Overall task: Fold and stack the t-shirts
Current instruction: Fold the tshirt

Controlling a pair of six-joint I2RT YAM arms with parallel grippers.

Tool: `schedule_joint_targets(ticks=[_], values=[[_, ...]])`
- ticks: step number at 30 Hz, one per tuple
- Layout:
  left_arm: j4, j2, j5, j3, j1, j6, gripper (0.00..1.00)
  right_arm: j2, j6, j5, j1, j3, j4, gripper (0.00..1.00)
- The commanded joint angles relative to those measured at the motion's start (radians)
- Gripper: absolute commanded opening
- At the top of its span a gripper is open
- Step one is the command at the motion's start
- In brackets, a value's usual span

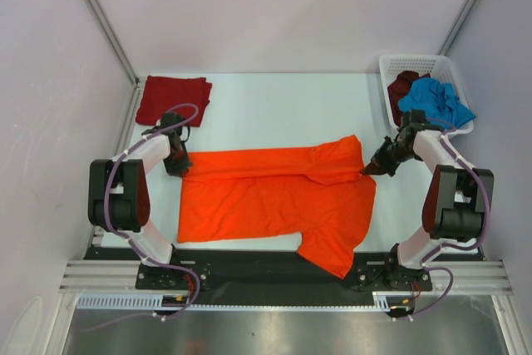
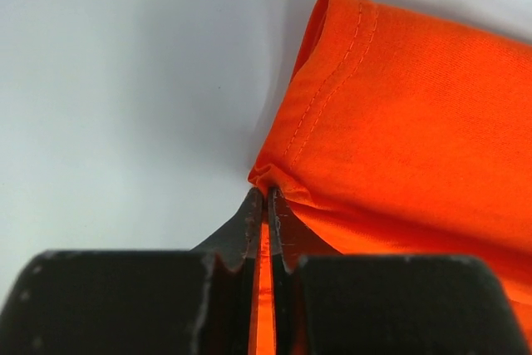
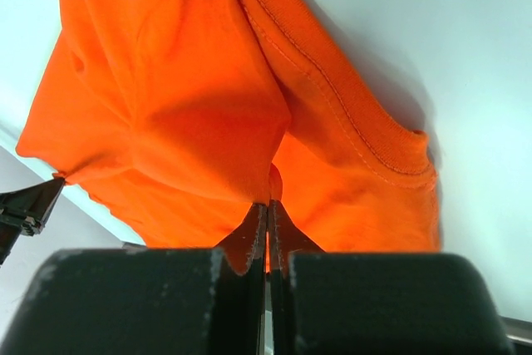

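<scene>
The bright orange t-shirt (image 1: 274, 201) lies spread across the middle of the table, its far edge folded over toward me. My left gripper (image 1: 179, 164) is shut on the shirt's far left corner (image 2: 274, 176). My right gripper (image 1: 370, 170) is shut on the shirt's far right edge near the collar (image 3: 274, 180). A folded dark red t-shirt (image 1: 172, 99) lies at the far left. A blue t-shirt (image 1: 436, 103) and a dark maroon t-shirt (image 1: 405, 86) lie crumpled in the white basket (image 1: 397, 62) at the far right.
The basket stands just behind my right arm. The folded dark red shirt lies just behind my left arm. Grey walls close in the table on the left, the far side and the right. A black rail (image 1: 266, 265) runs along the near edge.
</scene>
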Motion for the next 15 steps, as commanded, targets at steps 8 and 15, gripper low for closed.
schedule_joint_targets(ticks=[8,15], values=[[0.006,-0.051,-0.003,0.013,-0.004,-0.014,0.43,0.064,-0.050,0.016,0.005,0.006,0.053,0.13],[-0.028,-0.183,-0.006,0.042,-0.008,-0.028,0.50,0.029,-0.130,0.080,0.014,0.026,-0.039,0.30]])
